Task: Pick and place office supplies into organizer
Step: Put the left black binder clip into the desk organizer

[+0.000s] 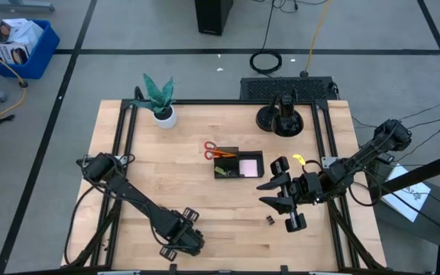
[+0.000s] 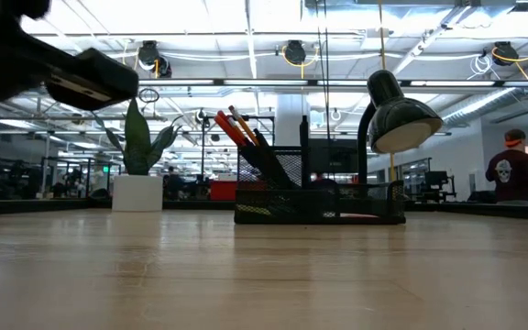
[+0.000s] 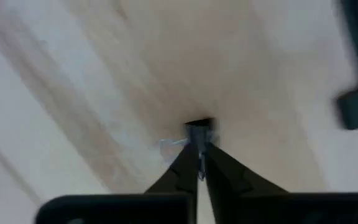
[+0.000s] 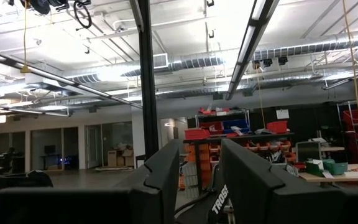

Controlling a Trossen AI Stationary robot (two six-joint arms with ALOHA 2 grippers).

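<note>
Left pincer (image 3: 199, 146) low at table's near edge, pinching binder clip (image 3: 197, 127).

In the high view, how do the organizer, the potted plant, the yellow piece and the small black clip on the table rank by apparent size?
Largest to smallest:
1. organizer
2. potted plant, leaves included; near the organizer in size, so this order is uncertain
3. yellow piece
4. small black clip, only slightly smaller than the yellow piece
</note>
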